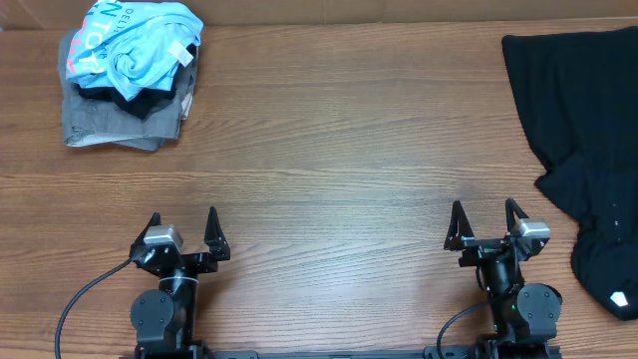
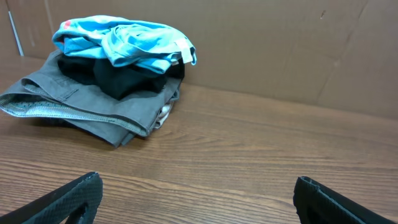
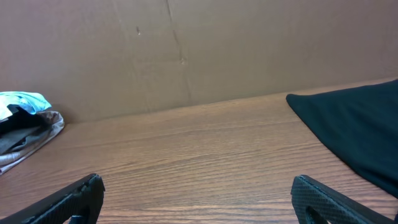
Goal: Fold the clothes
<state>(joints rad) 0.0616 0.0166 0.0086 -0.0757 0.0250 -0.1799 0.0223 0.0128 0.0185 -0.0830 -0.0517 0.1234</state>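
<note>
The black garment (image 1: 583,110) runs off the right edge, lettering on the T-shirt (image 1: 140,45) is crumpled but partly readable, and a dark piece (image 2: 127,78) sits mostly buried beneath it.

Wooden table (image 1: 329,150) carries clothes pile (image 1: 120,125), black garment (image 1: 583,110).

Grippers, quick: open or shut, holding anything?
Left black two-finger gripper: open, holding nothing.
Right black two-finger gripper: open, holding nothing.
</note>
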